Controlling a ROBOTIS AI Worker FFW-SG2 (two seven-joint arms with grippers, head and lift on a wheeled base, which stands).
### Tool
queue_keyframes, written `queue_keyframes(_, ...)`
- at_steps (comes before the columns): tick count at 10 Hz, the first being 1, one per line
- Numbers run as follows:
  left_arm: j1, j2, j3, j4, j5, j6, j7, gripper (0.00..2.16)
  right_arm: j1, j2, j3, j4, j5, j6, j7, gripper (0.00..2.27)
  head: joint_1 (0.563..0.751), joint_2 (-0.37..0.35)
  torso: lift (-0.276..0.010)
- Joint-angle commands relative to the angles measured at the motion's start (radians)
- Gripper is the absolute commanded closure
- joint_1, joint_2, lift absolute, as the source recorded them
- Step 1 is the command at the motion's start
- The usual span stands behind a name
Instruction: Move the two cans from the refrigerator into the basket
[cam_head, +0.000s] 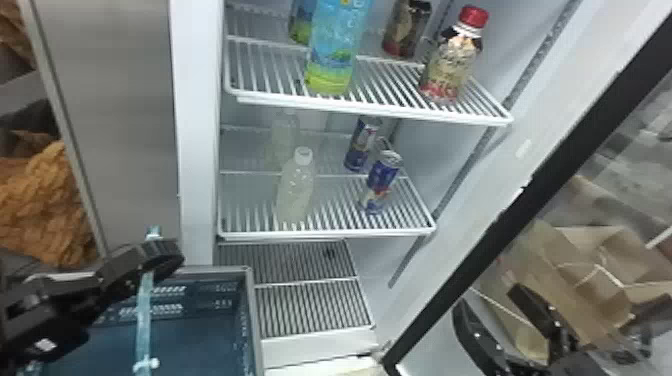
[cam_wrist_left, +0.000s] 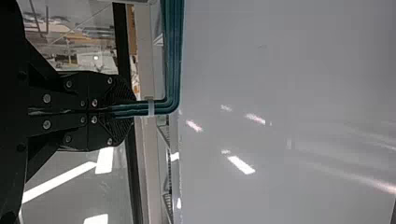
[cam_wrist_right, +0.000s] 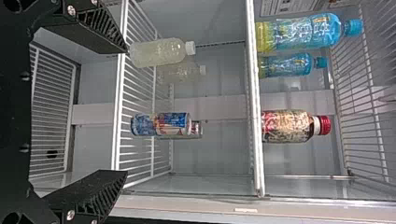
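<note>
In the head view, the nearer slim blue-and-silver metal can (cam_head: 381, 182) stands upright right of centre on the white wire shelf (cam_head: 327, 233), its matching slim can (cam_head: 362, 144) just behind, higher in the frame. My right gripper (cam_wrist_right: 125, 112) holds its fingers apart at the left of the right wrist view, empty; my left gripper (cam_wrist_left: 125, 111) is clamped on the teal handle (cam_wrist_left: 173, 70) of the dark blue plastic basket (cam_head: 255, 320), lower left in the head view. I judge each can fairly light, stiff if sealed, though its thin wall could dent and chilled metal may slip. I should take the nearer one round its middle, squeeze modestly, and lift its base off the wires before drawing it out.
</note>
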Motion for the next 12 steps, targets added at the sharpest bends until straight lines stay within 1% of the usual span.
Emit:
queue_keyframes(1,0.0,0.0,0.0,0.0,0.0,0.0,-0.001,1.2,-0.005,0.001,0.0,0.005,0.001,0.0,0.0,0.12,0.695,-0.35,-0.218)
queue_keyframes(7,0.005,-0.003,0.0,0.0,0.002,0.0,0.0,1.2,-0.019,0.001,0.0,0.025,0.003,0.0,0.0,0.12,0.695,-0.35,-0.218)
queue_keyframes(12,0.005,-0.005,-0.004,0.0,0.002,0.007,0.0,1.2,-0.159,0.001,0.0,0.143,0.059,-0.037,-0.012,0.11,0.695,-0.35,-0.218)
